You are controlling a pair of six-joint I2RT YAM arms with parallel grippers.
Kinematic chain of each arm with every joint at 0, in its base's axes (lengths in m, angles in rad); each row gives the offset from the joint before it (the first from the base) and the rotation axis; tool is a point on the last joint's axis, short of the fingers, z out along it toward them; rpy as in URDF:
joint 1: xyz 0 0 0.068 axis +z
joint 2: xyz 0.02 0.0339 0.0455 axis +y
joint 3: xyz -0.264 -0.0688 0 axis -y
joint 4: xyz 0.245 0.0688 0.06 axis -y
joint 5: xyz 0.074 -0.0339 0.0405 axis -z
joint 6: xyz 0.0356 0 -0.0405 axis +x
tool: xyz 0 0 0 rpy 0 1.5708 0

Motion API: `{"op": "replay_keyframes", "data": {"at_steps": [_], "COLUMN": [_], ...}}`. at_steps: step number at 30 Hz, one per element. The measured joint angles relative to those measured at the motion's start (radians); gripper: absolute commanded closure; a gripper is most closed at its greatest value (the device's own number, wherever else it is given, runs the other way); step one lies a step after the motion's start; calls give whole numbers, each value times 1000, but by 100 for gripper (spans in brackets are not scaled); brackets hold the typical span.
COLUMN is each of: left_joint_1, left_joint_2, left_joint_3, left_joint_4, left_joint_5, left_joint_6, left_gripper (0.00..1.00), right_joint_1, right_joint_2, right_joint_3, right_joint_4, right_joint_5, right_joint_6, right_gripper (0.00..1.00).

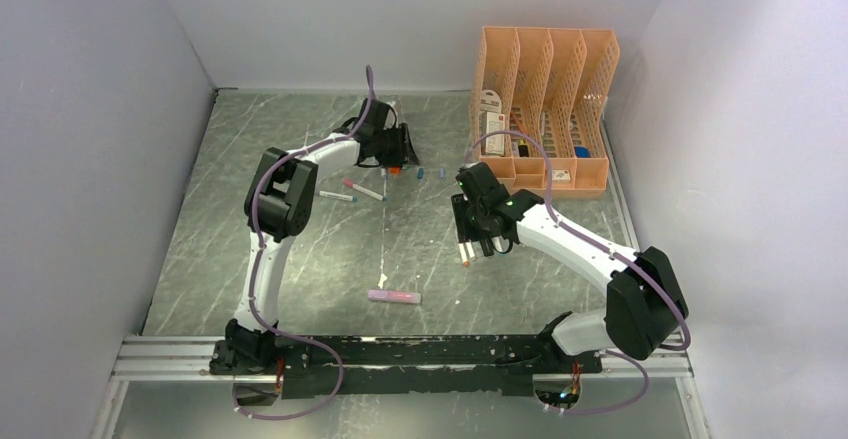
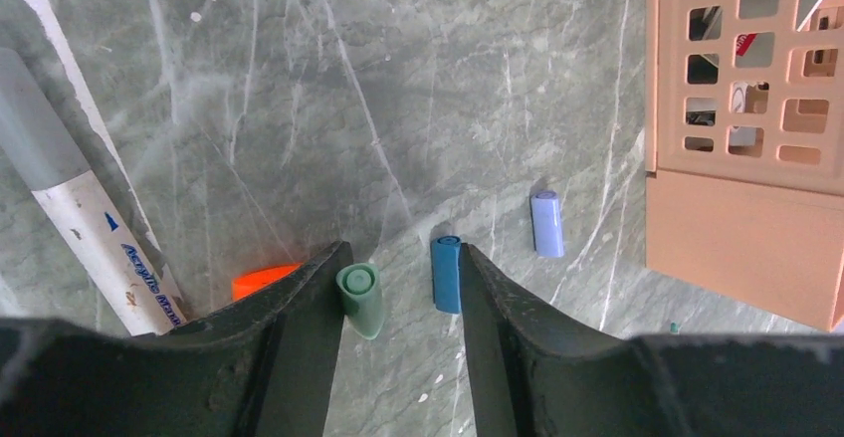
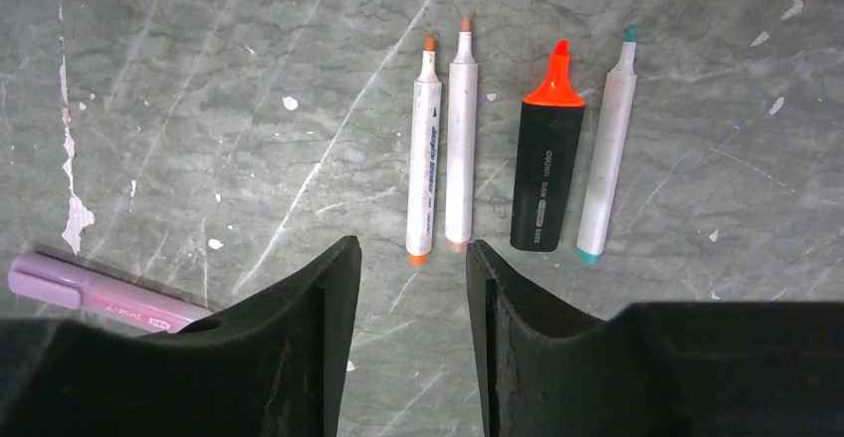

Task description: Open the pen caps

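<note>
In the left wrist view my left gripper (image 2: 403, 253) stands open low over the table. A green pen cap (image 2: 359, 300) leans on the inner face of its left finger, clear of the right finger. A blue cap (image 2: 447, 274) lies beside the right finger, a lilac cap (image 2: 546, 224) further off, and an orange cap (image 2: 261, 281) is half hidden behind the left finger. My right gripper (image 3: 412, 248) is open and empty just short of a row of uncapped pens: two white ones (image 3: 443, 138), a black highlighter (image 3: 546, 173) and a green-tipped one (image 3: 605, 158).
The peach mesh organiser (image 1: 545, 109) stands at the back right, close to the caps (image 2: 737, 228). A capped grey-ended pen (image 2: 70, 208) lies left of the left gripper. A pink pen (image 1: 394, 297) lies near the front edge of the table, and two more pens (image 1: 350, 192) lie near the left arm.
</note>
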Motion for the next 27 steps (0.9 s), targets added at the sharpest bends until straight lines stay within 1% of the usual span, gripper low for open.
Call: {"op": "replay_keyframes", "data": {"at_steps": [3,7,8,9,11,19,22,23,24,25,27], "left_joint_1": [0,0,0,0,-1,-1,-1,-1,-1,-1,3], "left_joint_2": [-2,-9,-14,-20,-33,-117,-201,-234,-277,-316,-410], "left_joint_3": [0,-2,-5,-10,-17,-40,-89,-103,-121,-136,-176], "left_joint_4": [5,4,4,2,-8,-50,-49,-50,-50,-49,-44], "left_joint_5": [0,1,0,0,0,-7,-1,2,4,5,12], "left_joint_6": [1,6,9,10,15,28,27,26,24,24,21], "left_gripper": [38,28,20,14,13,12,11,9,3,0,0], "right_joint_1": [0,0,0,0,0,0,2,4,6,12,30], "right_joint_2": [0,0,0,0,0,1,5,6,8,10,14], "right_joint_3": [0,0,0,0,0,0,0,0,0,0,0], "right_joint_4": [0,1,1,1,2,8,20,25,29,38,55], "right_joint_5": [-1,-5,-6,-8,-11,-26,-43,-49,-55,-62,-77], "right_joint_6": [0,0,0,0,0,0,-1,-1,-2,-5,-9], "right_gripper": [56,56,56,57,56,56,57,57,57,57,56]}}
